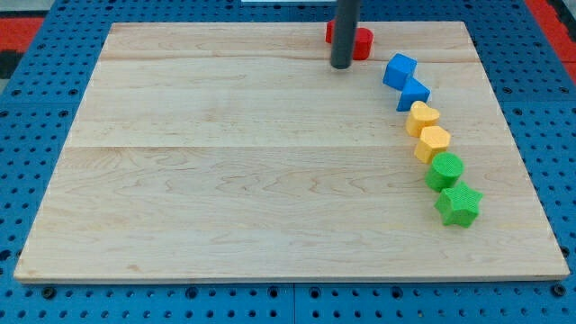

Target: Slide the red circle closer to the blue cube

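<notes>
The red circle lies near the board's top edge, partly hidden behind my dark rod. My tip rests on the board just below and left of the red circle, touching or nearly touching it. The blue cube sits to the right and a little below the red circle, a short gap apart. A second blue block lies right below the cube.
Below the blue blocks a curved row runs down the view's right: two yellow blocks, a green cylinder and a green star. The wooden board lies on a blue perforated table.
</notes>
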